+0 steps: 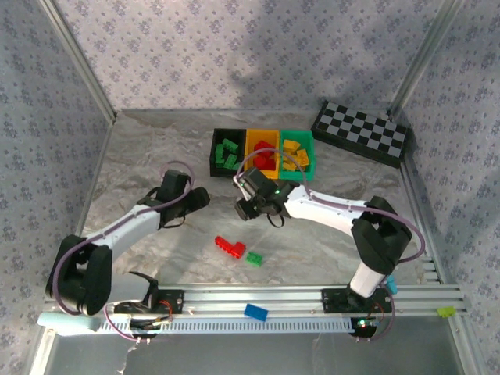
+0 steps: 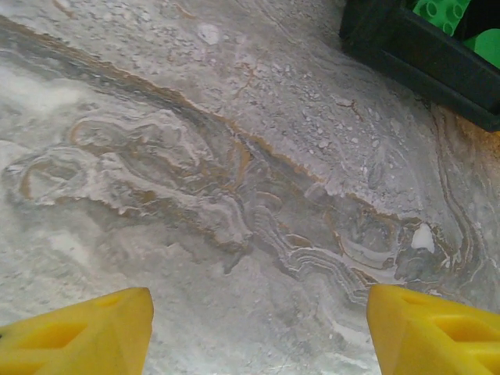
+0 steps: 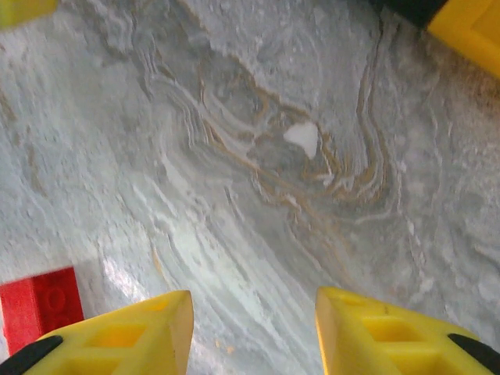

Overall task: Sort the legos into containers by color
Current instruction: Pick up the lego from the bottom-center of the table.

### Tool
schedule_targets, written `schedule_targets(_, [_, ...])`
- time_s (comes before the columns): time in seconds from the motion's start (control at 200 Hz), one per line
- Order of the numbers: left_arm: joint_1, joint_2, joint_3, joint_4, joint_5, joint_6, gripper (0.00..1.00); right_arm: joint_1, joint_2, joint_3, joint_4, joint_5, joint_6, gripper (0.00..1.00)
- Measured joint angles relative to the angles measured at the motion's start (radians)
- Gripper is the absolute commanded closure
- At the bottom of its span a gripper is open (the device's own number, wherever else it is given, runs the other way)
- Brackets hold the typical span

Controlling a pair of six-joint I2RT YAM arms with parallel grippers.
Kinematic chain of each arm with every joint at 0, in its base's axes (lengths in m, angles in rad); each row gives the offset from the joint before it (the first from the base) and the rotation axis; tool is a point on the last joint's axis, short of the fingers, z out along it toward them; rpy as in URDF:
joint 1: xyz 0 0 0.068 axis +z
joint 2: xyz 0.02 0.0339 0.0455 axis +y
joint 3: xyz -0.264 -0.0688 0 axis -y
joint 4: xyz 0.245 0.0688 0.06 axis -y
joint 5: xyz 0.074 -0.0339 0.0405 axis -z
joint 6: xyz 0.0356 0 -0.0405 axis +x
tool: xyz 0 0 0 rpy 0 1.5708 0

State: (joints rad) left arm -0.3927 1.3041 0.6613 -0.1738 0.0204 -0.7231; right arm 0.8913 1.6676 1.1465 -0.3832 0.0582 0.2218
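Three containers stand side by side at the back. The black bin holds green legos, the yellow bin holds red legos, and the green bin holds yellow legos. A red lego and a green lego lie loose on the table near the front. My left gripper is open and empty over bare table, left of the black bin. My right gripper is open and empty, above the loose pieces, with the red lego at its lower left.
A black-and-white checkered board lies at the back right. A blue brick rests on the front rail. Patterned walls close in the marbled table on three sides. A corner of the yellow bin shows at the right wrist view's top right.
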Motion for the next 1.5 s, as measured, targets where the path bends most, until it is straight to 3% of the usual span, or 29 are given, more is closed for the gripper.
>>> schedule_targets(0.625, [-0.053, 0.125, 0.082, 0.065, 0.039, -0.005, 0.28, 0.115, -0.272, -0.293, -0.069, 0.044, 0.070, 0.53])
schedule_targets(1.499, [-0.068, 0.125, 0.115, 0.034, -0.037, -0.049, 0.29, 0.266, -0.210, -0.327, -0.103, 0.050, 0.130, 0.52])
